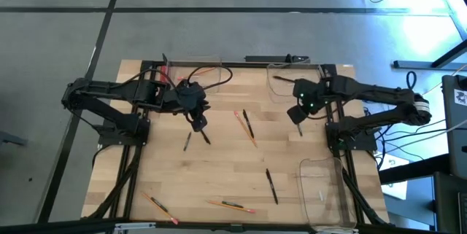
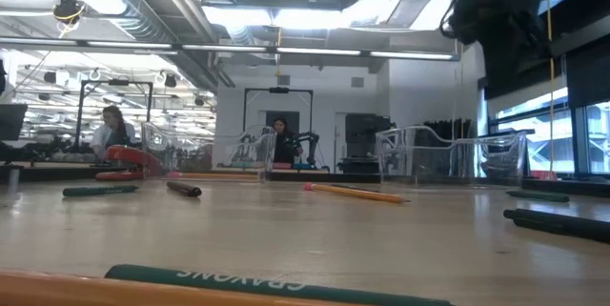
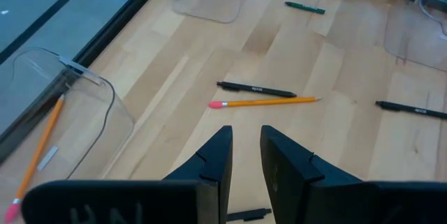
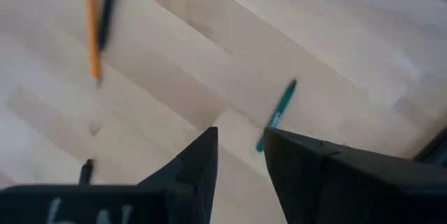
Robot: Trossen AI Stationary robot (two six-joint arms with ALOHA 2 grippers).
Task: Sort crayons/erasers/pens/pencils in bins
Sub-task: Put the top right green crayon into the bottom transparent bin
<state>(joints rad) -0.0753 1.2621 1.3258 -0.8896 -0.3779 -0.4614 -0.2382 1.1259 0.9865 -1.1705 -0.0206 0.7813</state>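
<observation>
Along the near edge I see a pencil [image 1: 159,205] on the left and a second pencil [image 1: 230,206] nearer the middle. A pen [image 1: 271,186] lies a little farther in. The near bin [image 1: 314,168] sits at the right corner, with a pale speck inside that I cannot identify. A near crayon [image 2: 276,283] lies right against the low camera and is cut off at its right end.

At mid-table the left gripper [image 1: 199,123] hovers over a green crayon and a black pen. Its claw is narrow and holds nothing. Between the arms a long pen [image 1: 248,123] and a middle pencil [image 1: 244,128] lie side by side, almost touching. The right gripper [image 1: 296,115] hangs over the right side, its claw also narrow and empty. A green crayon [image 4: 279,113] lies just ahead of its tips.

I judge this to be a pick in the making, with the right claw lining up on that crayon. The next move calls for shifting until the crayon lies across the gap between the fingers. After that the claw descends, pinches and carries the crayon to a bin.

Farthest off are the far-left bin [image 3: 112,98], which holds a binned pencil [image 3: 40,148], and the far-right bin [image 1: 281,88]. Cables cross the far-left bin in the high view. I cannot tell which bin is meant for crayons, and the red thing [image 2: 129,158] by the far bins is hard to make out.
</observation>
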